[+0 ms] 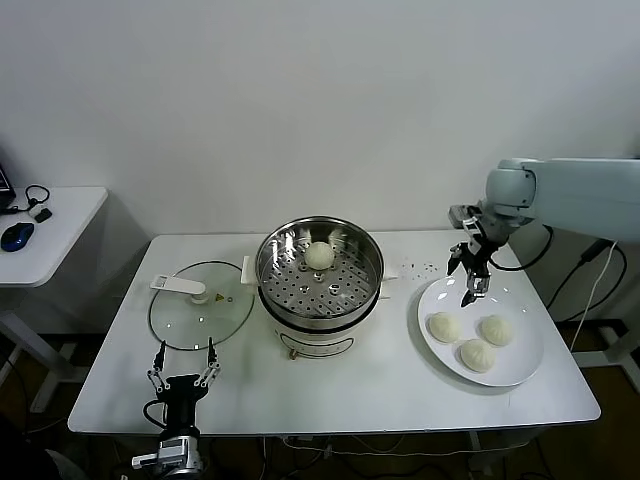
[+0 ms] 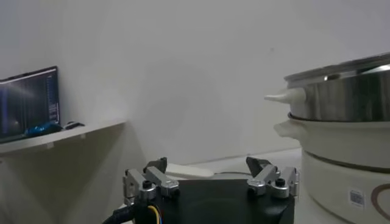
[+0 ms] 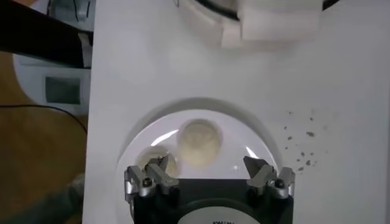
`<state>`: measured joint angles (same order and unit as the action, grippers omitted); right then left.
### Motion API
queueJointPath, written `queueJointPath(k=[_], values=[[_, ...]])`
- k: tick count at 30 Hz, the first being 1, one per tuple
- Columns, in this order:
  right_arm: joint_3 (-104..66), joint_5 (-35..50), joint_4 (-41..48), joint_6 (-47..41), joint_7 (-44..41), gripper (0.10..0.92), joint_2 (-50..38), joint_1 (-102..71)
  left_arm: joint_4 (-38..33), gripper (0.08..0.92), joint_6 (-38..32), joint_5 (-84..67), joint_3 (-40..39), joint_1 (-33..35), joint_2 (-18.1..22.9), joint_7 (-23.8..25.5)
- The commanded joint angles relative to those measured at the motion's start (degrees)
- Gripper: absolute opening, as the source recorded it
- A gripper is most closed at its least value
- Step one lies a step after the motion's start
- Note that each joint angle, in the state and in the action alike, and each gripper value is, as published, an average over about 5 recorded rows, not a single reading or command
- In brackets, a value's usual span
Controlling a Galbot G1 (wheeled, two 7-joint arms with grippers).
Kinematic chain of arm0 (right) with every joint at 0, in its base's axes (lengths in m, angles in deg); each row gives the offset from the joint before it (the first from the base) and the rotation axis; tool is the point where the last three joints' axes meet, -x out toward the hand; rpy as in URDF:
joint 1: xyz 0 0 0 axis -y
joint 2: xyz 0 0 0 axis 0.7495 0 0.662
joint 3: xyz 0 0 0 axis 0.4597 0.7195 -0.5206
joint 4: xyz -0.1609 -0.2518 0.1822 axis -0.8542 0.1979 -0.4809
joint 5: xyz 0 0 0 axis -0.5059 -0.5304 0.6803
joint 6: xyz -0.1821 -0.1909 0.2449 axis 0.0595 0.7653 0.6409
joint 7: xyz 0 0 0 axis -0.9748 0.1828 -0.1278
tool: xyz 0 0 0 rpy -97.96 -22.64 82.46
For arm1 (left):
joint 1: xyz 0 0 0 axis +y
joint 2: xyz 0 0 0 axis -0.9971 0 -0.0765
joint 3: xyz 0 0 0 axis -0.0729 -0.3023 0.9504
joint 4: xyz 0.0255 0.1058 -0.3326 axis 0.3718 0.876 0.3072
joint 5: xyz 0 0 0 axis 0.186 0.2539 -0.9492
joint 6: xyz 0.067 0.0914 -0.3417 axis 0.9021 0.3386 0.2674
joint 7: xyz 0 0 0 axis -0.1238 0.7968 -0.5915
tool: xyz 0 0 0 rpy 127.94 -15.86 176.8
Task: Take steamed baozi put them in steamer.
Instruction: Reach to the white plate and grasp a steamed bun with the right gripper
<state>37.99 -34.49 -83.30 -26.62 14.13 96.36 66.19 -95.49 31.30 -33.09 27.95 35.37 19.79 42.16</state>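
We see one steamed baozi [image 1: 319, 255] already in the steamer [image 1: 372, 262]; three wait on the white plate [image 1: 525, 365]. Our right gripper [image 1: 471, 273] hovers above them, jaws wide, apparently empty; left gripper [image 1: 183, 365] idles, open.

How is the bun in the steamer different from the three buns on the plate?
The bun in the steamer lies alone on the perforated metal tray; the three buns on the plate sit close together on the white plate. The open right gripper hangs above the plate. All look alike.
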Motion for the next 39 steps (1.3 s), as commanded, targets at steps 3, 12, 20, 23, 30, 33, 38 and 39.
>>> queueJointPath(k=[3, 12, 20, 23, 30, 33, 38, 39], values=[[-3.4, -3.8, 1.6, 0.3, -0.6, 0.823, -1.2, -6.4, 0.2, 0.823, 0.0, 0.0, 0.2, 0.0, 2.8, 0.0], [-6.8, -7.6, 4.3, 0.3, 0.5, 0.823, -0.9, -12.4, 0.8, 0.823, 0.0, 0.0, 0.5, -0.1, 2.8, 0.0], [-9.4, -9.3, 5.7, -0.7, 2.5, 0.823, -1.1, -16.5, 1.2, 0.823, 0.1, 0.0, 0.7, -0.3, 2.8, 0.0], [-11.1, -9.8, 6.9, -0.9, 3.3, 0.823, -1.0, -18.1, 1.3, 0.823, 0.2, 0.0, 0.7, -0.3, 2.8, 0.0], [-13.4, -10.1, 9.3, -0.9, 4.7, 0.823, 0.1, -20.1, 1.2, 0.823, 0.2, 0.0, 0.6, -0.2, 2.8, 0.0], [-13.6, -10.3, 9.1, -1.1, 4.8, 0.823, 0.3, -20.3, 1.2, 0.823, 0.2, 0.1, 0.7, -0.2, 2.8, 0.0], [-13.7, -10.5, 8.7, -1.3, 5.1, 0.823, 0.5, -20.7, 1.1, 0.823, 0.2, 0.1, 0.7, -0.1, 2.8, 0.0], [-13.8, -10.5, 8.8, -1.4, 5.2, 0.823, 0.5, -20.7, 1.0, 0.823, 0.2, 0.1, 0.7, -0.1, 2.8, 0.0]])
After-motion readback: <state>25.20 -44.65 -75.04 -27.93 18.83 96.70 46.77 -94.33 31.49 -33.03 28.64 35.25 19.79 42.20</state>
